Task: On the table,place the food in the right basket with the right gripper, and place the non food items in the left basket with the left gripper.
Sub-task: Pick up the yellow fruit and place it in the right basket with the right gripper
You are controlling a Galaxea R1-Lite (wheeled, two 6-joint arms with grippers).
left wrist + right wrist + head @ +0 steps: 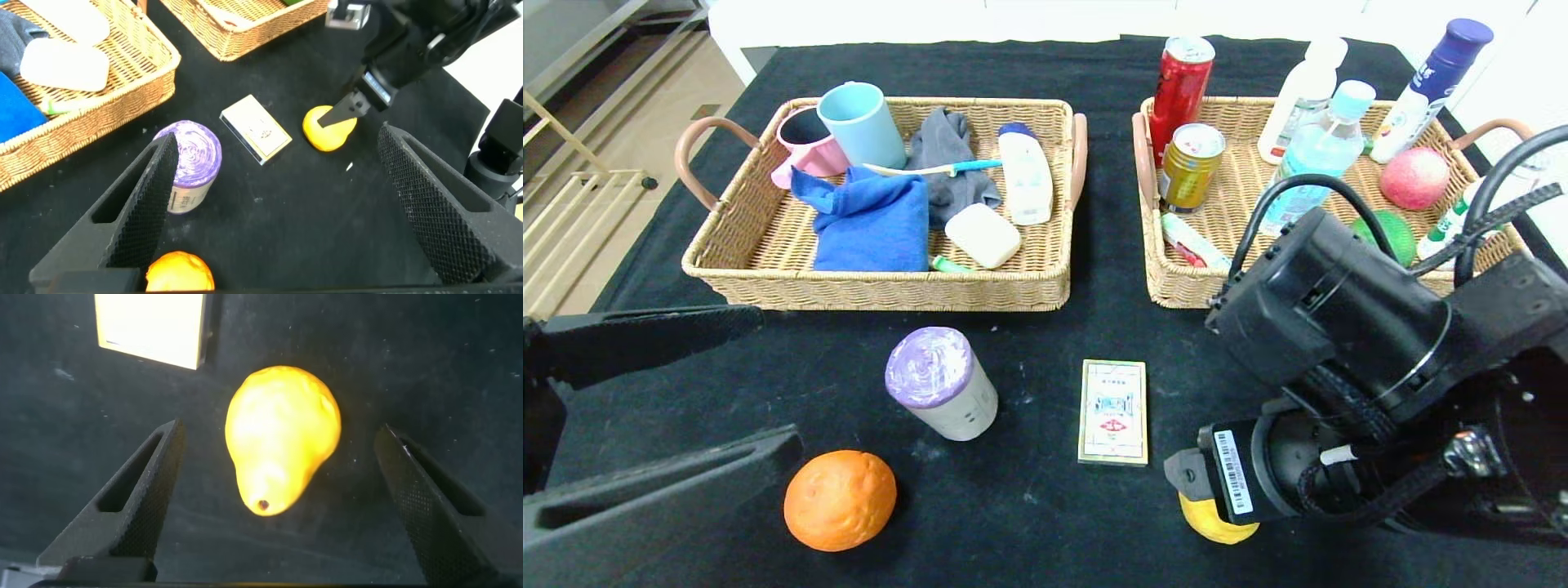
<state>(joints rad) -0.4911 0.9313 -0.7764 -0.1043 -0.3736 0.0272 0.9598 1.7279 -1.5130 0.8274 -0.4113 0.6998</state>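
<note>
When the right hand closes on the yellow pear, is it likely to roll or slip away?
The pear lies on its side on the table, between the open fingers of the right hand, so it may roll a little. Its skin looks smooth and its body tapers, so it could slip toward the narrow end.

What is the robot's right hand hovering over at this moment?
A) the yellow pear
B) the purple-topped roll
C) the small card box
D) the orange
A. The right wrist view shows the yellow pear lying on the black table between the spread fingers of the right hand, not yet gripped; the head view shows the same arm lowered over it.
</note>
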